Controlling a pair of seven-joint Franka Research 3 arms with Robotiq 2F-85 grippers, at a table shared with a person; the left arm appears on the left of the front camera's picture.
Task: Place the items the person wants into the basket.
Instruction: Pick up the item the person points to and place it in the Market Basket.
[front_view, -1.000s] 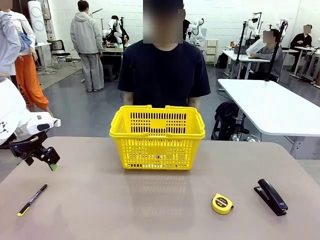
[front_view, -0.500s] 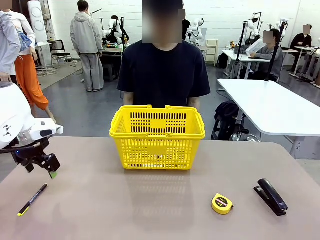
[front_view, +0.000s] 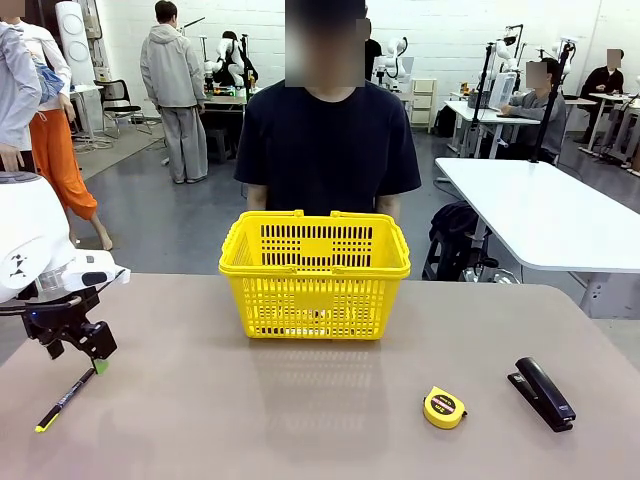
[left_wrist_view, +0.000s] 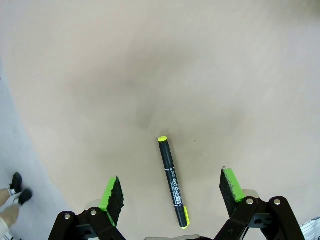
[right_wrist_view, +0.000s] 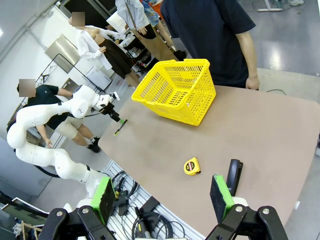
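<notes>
Centrally, the bench (front_view: 330, 400) is seen as a wide tan surface, and the yellow basket (front_view: 315, 275) stands upright on its far half, directly before the person (front_view: 330, 140) in the dark T-shirt, whose hands are hidden behind the basket's rim. The basket serves as landmark for what follows. Nothing lies inside the basket.

Compared with the earlier front pictures, the left arm (front_view: 35, 245) has been lowered and drawn nearer the pen: a second ago its hand was higher and farther from the pen, whereas now the left hand (front_view: 80, 345) is held just above the pen's far end, well to the left of the basket and nearer the robot. The basket, stapler and tape measure have not been moved.

The left hand (left_wrist_view: 170, 195) is released, its green-padded fingers (left_wrist_view: 112, 192) spread wide, with the thin black pen (left_wrist_view: 172, 182) lying flat on the bench between them, untouched. The pen's print is too small to be read.

The right hand (right_wrist_view: 162, 200) is likewise released and nothing is held; it is raised high above the bench's near edge, right of the basket.

The black stapler (front_view: 541, 392) and the yellow tape measure (front_view: 443, 407) lie to the basket's right, nearer the robot.
</notes>
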